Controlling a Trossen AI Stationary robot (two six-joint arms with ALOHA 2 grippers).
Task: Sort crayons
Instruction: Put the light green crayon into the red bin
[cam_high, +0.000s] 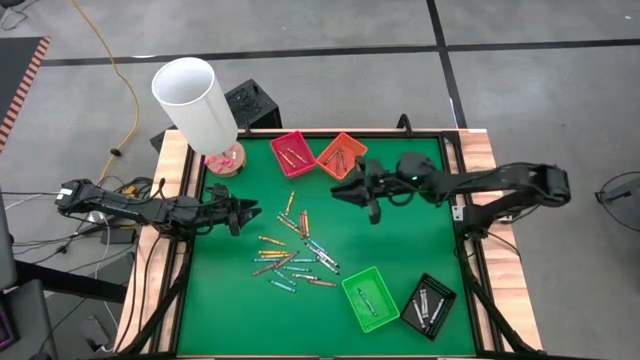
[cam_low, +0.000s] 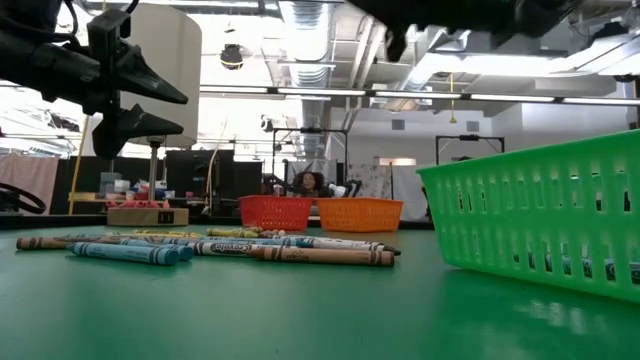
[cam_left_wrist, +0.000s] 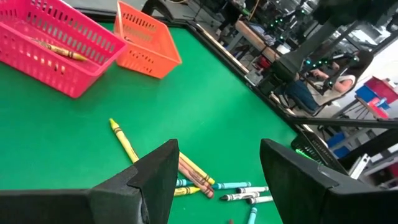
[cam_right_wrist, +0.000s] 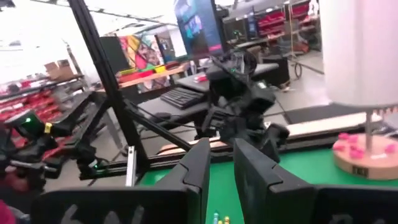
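Observation:
Several crayons lie loose on the green table top around its middle, and they also show in the low view as crayons. My left gripper hovers open at the left, well above the table and off to the left of the pile, with a yellow crayon and others past its fingers. My right gripper hangs high near the orange tray. It points toward the left arm, its fingers a narrow gap apart with nothing showing between them. A few crayons lie in the pink tray.
A green tray and a black tray, each holding crayons, stand at the near right. A tall white cylinder on a round wooden base stands at the far left corner. A raised dark frame borders the table.

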